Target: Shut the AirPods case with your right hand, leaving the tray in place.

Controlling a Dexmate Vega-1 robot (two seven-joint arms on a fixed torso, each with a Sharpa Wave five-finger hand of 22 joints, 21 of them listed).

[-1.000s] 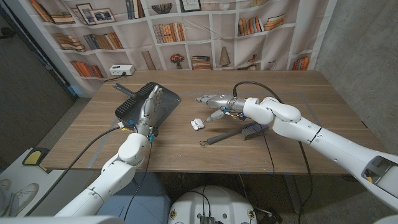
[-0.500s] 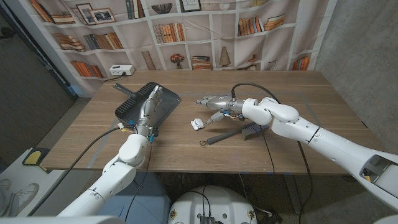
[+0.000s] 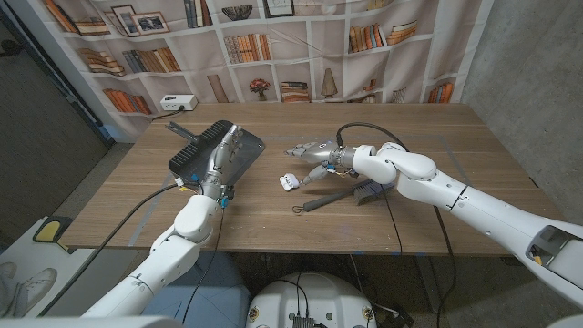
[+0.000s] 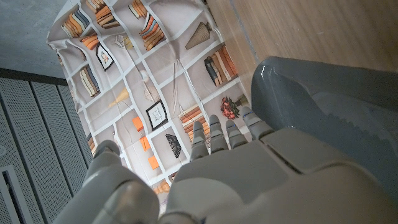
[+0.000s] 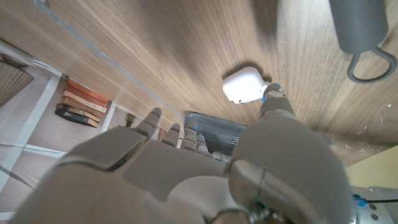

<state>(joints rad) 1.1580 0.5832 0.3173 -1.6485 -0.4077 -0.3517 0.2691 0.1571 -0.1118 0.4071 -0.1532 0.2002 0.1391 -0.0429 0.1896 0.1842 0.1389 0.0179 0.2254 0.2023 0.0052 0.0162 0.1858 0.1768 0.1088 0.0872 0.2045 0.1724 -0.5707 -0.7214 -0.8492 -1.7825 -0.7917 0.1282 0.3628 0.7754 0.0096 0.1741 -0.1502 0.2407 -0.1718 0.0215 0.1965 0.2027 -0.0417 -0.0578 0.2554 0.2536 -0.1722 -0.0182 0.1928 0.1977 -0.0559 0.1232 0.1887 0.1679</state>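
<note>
The white AirPods case (image 3: 289,181) lies on the wooden table near the middle. My right hand (image 3: 314,153) hovers just right of it with its fingers stretched out and apart. In the right wrist view the thumb tip (image 5: 272,99) touches the case (image 5: 244,86) at one end. I cannot tell whether the lid is up or down. The dark grey tray (image 3: 202,148) sits at the left. My left hand (image 3: 222,153) hovers above it, fingers straight, holding nothing. The left wrist view shows that hand (image 4: 249,180) above the tray.
A grey hand brush (image 3: 344,193) lies just right of the case, its looped handle (image 5: 360,31) pointing left. A black cable runs over the right forearm. A bookshelf backdrop stands behind the table's far edge.
My right hand has sunk slightly toward the case and its thumb has come down to it. The left hand and the tray have stayed put.
</note>
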